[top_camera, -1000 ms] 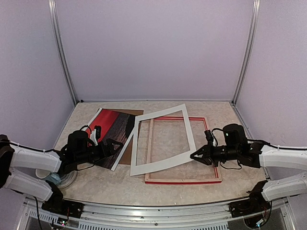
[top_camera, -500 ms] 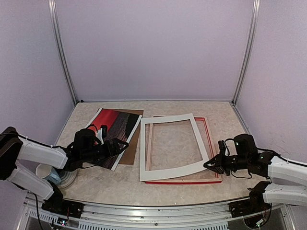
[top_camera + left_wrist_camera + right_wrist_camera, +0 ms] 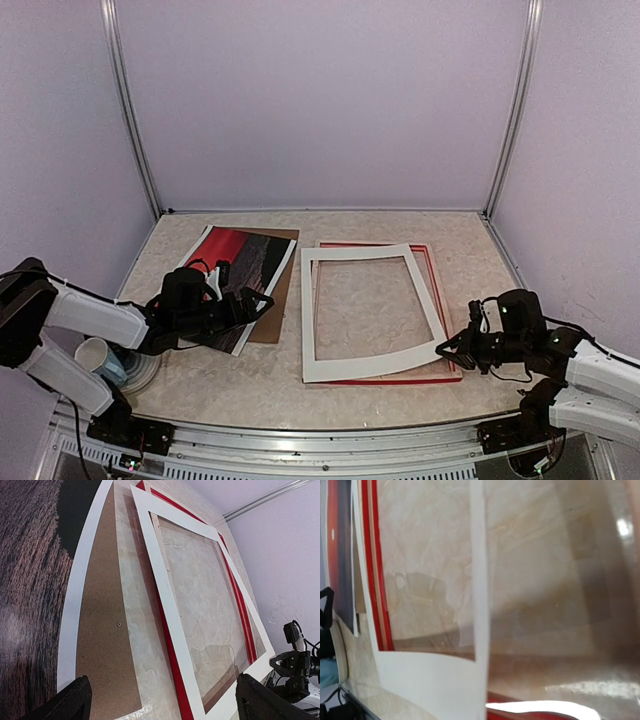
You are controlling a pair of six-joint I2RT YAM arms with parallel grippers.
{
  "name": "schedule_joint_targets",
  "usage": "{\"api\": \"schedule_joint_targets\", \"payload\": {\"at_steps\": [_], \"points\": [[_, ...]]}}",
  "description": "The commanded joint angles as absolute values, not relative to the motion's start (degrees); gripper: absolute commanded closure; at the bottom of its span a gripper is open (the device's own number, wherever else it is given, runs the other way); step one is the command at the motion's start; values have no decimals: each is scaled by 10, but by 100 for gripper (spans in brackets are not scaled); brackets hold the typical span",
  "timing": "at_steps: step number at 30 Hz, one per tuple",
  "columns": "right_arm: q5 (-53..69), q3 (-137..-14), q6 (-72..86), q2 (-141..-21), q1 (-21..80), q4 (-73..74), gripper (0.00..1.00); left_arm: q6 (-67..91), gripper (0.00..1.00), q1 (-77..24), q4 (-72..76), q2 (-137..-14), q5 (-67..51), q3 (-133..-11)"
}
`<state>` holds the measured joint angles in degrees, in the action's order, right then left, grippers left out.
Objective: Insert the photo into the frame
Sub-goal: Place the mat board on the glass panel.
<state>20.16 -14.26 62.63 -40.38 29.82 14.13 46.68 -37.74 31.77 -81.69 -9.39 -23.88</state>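
Observation:
The photo [image 3: 235, 262], a red sunset print with a white border, lies face up at the left on a brown backing board [image 3: 277, 300]. The red frame [image 3: 440, 300] lies flat in the middle. A white window mat [image 3: 309, 320] lies over it, slightly askew. My right gripper [image 3: 446, 350] is shut on the mat's near right corner; its fingers do not show in the right wrist view, only the mat [image 3: 420, 680] and frame [image 3: 370, 580]. My left gripper [image 3: 256, 303] stands open low over the photo's near right corner, with the photo [image 3: 30, 580], board [image 3: 100, 625] and mat [image 3: 167, 600] ahead of it.
A white cup [image 3: 93, 354] and a pale round dish [image 3: 143, 372] sit at the near left beside the left arm. Booth walls close in on the left, back and right. The table's front rail [image 3: 320, 435] runs below the frame.
The right gripper has drawn back toward the near right and lowered the tilted mat toward the frame. The left gripper has crept a little to the right over the photo.

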Motion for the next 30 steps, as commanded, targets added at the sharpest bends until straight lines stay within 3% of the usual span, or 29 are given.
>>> {"api": "schedule_joint_targets", "payload": {"at_steps": [1, 24, 30], "points": [[173, -133, 644, -369, 292, 175, 96, 466, 1, -382, 335, -828, -91, -255], [109, -101, 762, -214, 293, 268, 99, 467, 1, -390, 353, -866, -109, -279], [95, -101, 770, -234, 293, 250, 98, 465, 1, -390, 353, -869, -112, -282]]}}
